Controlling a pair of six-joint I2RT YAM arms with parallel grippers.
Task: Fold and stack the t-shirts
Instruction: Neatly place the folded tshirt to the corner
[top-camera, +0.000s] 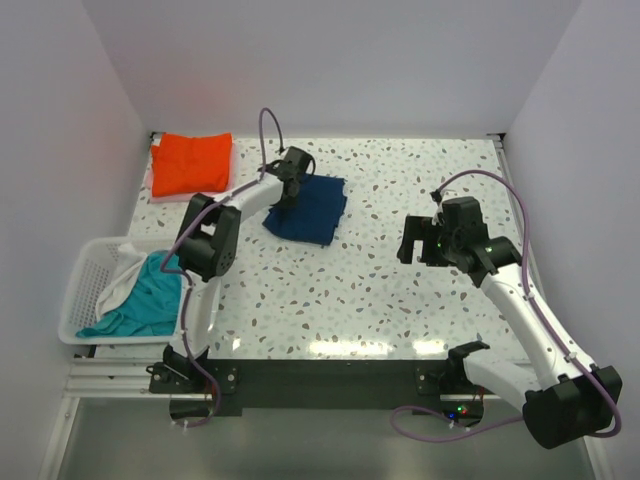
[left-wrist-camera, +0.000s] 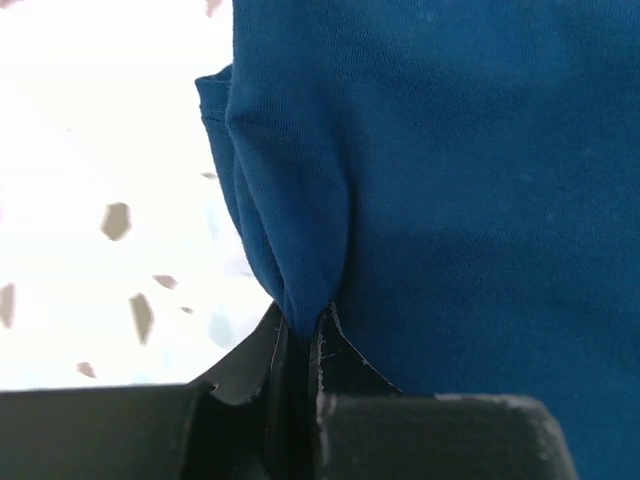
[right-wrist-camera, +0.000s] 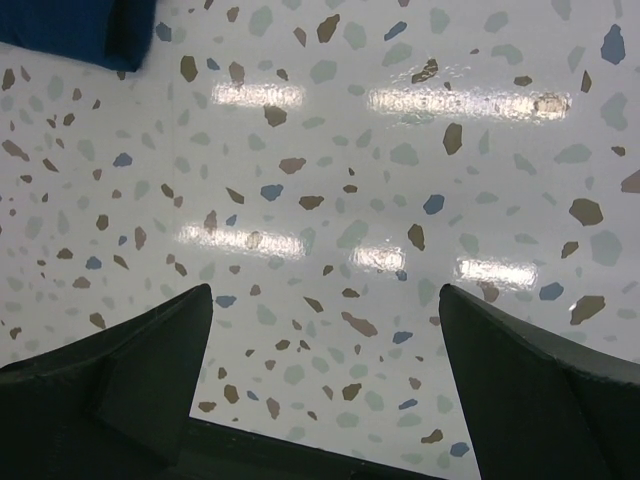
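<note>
A folded navy t-shirt (top-camera: 310, 210) lies on the speckled table, left of centre. My left gripper (top-camera: 287, 187) is at its left edge, shut on a pinch of the navy cloth (left-wrist-camera: 300, 250). A folded orange-red t-shirt (top-camera: 192, 163) lies at the back left corner, with a sliver of pink cloth under its left edge. A teal t-shirt (top-camera: 145, 298) lies crumpled in the white basket. My right gripper (top-camera: 418, 243) hangs open and empty over bare table; its wrist view shows a corner of the navy t-shirt (right-wrist-camera: 80, 30) at top left.
The white slatted basket (top-camera: 85, 285) sits at the table's left edge, also holding some white cloth (top-camera: 122, 278). White walls close in the table on the left, back and right.
</note>
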